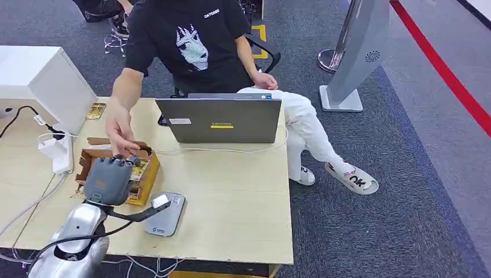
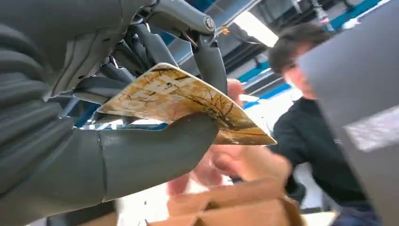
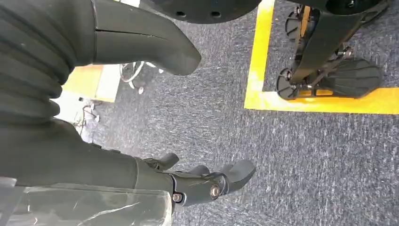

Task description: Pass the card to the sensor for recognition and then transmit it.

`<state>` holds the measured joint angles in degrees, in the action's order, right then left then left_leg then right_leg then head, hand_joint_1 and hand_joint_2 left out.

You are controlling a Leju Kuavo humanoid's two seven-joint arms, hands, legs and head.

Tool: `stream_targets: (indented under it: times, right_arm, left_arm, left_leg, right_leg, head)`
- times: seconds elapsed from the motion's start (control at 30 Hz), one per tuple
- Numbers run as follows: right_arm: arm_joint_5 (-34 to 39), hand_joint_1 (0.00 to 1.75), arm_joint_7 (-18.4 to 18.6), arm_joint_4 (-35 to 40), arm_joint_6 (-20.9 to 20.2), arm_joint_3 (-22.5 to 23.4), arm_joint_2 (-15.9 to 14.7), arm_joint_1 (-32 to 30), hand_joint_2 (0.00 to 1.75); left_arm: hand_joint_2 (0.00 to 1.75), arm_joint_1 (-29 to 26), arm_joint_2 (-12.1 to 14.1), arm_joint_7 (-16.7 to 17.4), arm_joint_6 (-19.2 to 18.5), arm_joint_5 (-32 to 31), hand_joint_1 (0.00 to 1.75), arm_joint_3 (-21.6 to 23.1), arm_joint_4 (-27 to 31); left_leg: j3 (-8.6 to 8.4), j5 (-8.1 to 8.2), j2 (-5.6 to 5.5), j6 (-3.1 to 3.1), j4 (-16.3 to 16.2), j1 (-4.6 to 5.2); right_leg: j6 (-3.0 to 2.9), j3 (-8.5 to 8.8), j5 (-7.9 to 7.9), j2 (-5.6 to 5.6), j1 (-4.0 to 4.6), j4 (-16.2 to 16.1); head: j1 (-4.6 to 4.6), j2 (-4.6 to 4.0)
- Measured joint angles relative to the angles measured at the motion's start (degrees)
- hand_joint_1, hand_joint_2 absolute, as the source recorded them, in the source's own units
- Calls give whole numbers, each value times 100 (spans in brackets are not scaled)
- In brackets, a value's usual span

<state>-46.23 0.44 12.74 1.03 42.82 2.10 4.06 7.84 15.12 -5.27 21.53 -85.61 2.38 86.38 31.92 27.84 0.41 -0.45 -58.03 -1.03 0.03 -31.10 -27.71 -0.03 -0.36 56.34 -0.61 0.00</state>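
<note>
Gripping the card (image 2: 188, 106), the left hand (image 1: 109, 179) pins it between its thick grey thumb below and its darker fingers (image 2: 211, 61) above; the card is yellow-brown with dark branching lines, and its far corner sticks out past the thumb toward the person (image 1: 191, 46); in the head view the left hand hovers over the cardboard box (image 1: 145, 174), with the card itself partly showing just right of the hand's grey back; the person's hand (image 1: 118, 130) reaches in just beyond the left hand, fingers down at the box's far edge, and in the left wrist view that hand is blurred just behind the card; the sensor (image 1: 165, 214), a flat grey pad with rounded corners, lies on the worktop (image 1: 237, 197) just beside the left hand, on its right and nearer the robot, close against the box; a dark cable runs from the left arm across the sensor's near corner; farther off beyond the hand stands an open grey laptop (image 1: 219, 120) with its lid back toward the robot, and the person sits behind it in a black shirt and white trousers; off to the hand's left are a white box (image 1: 43, 81) and a white charger (image 1: 55, 150) with cords; the right hand (image 3: 207, 181) hangs over grey carpet (image 3: 306, 155) with a yellow line, holding nothing, its fingers loosely bent and apart from the thumb
</note>
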Motion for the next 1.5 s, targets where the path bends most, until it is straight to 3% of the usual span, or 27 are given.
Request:
stream_targets:
  times: [0.03, 0.1, 0.13, 0.17, 0.53, 0.7, 0.77, 1.3, 1.5]
  right_arm:
    - [-11, 0, -2, 0, 0, 9, 0, 0, 175]
    - [-17, 0, -4, 0, 2, 22, 0, 3, 175]
    - [-30, 0, -6, 0, 2, 26, 0, 5, 175]
    - [-33, 0, -7, 0, 2, 26, 2, 7, 175]
    - [-116, 0, -4, 0, 96, 168, 79, 24, 175]
    - [-166, 0, -7, 2, 66, 271, 90, 26, 175]
    - [-175, 0, -9, 2, 57, 310, 90, 27, 175]
    - [-192, 0, -11, 2, 79, 603, 90, 29, 175]
    - [-343, 0, -26, 4, 100, 654, 94, 29, 175]
  left_arm:
    - [175, 8, -7, 0, 4, 2, 175, -74, 26]
    - [175, 7, -35, -11, 11, 15, 148, -179, 83]
    - [175, 7, -59, -15, 15, 15, 148, -233, 116]
    - [175, 7, -81, -22, 17, 15, 0, -271, 144]
    - [175, -282, -337, -475, 129, 267, 0, -467, 494]
    - [175, -655, -472, -1051, -144, 1071, 0, -452, 671]
    - [175, -843, -514, -1136, -157, 1143, 0, -411, 714]
    - [175, -1764, -455, -787, -90, 1056, 0, -242, 922]
    - [175, -1734, -474, -920, 116, 1099, 0, -660, 859]
  left_leg:
    - [0, 0, 0, 0, 0, 0]
    - [2, 0, -1, 0, 0, 1]
    - [3, 0, -1, 0, 0, 1]
    - [3, 0, -1, 0, -1, 2]
    - [5, 1, -1, 1, -1, 5]
    - [6, 2, 0, 1, 0, 5]
    - [6, 5, 1, 1, 0, 5]
    - [8, 5, -2, 1, 1, 4]
    - [8, 5, -1, 1, 1, 3]
  right_leg:
    - [0, 0, 0, 0, 0, 0]
    - [0, 0, 0, -1, 0, 0]
    - [0, 0, 0, -1, 0, 0]
    - [0, 0, 0, -1, 0, 0]
    - [1, -3, 0, -1, -1, -1]
    - [1, -5, -1, 0, -1, -1]
    - [1, -6, -1, 1, -1, -1]
    - [2, -5, -2, -2, -1, -1]
    - [2, -5, -2, -1, -1, -1]
  head:
    - [0, 0]
    - [0, -2]
    - [2, -2]
    - [2, -2]
    - [2, 0]
    - [0, -2]
    - [0, -2]
    - [0, 0]
    - [0, 0]
